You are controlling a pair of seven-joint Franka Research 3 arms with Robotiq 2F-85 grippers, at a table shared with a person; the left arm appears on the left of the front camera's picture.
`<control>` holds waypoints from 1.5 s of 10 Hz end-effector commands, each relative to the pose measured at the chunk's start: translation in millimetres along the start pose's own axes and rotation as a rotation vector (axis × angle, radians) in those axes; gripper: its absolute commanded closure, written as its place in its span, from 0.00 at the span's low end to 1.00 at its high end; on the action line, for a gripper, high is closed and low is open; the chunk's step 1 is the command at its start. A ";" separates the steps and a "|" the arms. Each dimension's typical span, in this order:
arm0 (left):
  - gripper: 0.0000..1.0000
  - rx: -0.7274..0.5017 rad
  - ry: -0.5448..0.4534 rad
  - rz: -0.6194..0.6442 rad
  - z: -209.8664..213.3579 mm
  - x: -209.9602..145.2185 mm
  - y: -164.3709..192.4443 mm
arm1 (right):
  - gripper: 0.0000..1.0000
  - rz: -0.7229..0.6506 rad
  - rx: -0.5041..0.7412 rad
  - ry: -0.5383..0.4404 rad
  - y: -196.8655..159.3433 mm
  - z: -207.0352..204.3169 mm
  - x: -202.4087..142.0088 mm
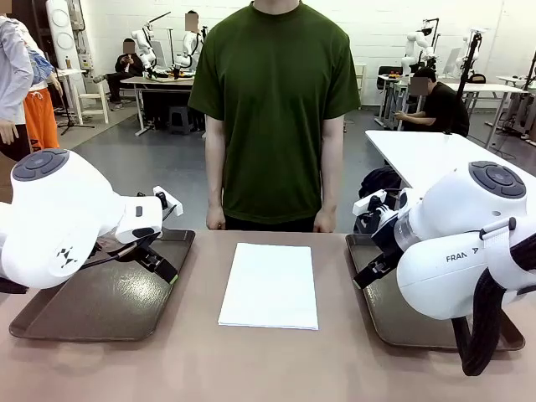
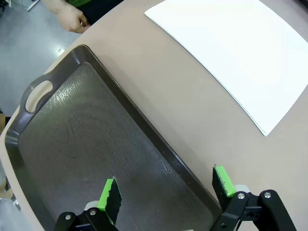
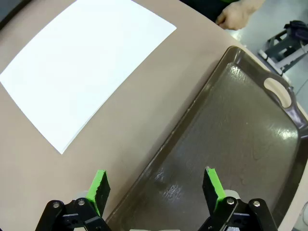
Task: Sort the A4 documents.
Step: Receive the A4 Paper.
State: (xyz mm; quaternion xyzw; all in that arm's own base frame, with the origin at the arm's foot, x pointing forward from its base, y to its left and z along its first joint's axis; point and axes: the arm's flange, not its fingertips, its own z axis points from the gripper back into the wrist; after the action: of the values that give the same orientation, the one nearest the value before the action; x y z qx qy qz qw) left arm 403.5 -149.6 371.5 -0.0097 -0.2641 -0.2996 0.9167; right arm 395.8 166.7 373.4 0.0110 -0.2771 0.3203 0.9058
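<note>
One flat stack of plain white A4 paper documents (image 1: pixel 270 286) lies mid-table, front view, between dark brown handled plastic left tray (image 1: pixel 50 322) and right tray (image 1: pixel 402 331) | left wrist: left gripper (image 2: pixel 166 179) fingers spread wide, empty, straddling left tray's rim | right wrist: right gripper (image 3: pixel 155 174) fingers spread, empty, straddling right tray's rim

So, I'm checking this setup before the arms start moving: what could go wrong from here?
1. The A4 documents lie flat on the table, no edge lifted: the open left gripper or right gripper could crumple them or pinch several at once.
2. Both grippers flank the pile; reaching together, they might collide.
3. The person's hands are at the far edge, near the sheets; a reach there could brush them.
</note>
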 end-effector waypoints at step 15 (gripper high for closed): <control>0.00 -0.238 -0.106 -0.046 97.8 -26.6 44.2 | 0.00 -0.071 0.247 -0.216 -92.4 61.3 -35.2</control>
State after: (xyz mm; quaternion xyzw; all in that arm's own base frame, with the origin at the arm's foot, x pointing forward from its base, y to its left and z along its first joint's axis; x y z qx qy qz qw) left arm 381.4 -91.6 462.8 -0.1305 -0.2955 -0.3367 0.8845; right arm 400.8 76.6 437.0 0.1311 -0.3298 0.3138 0.8807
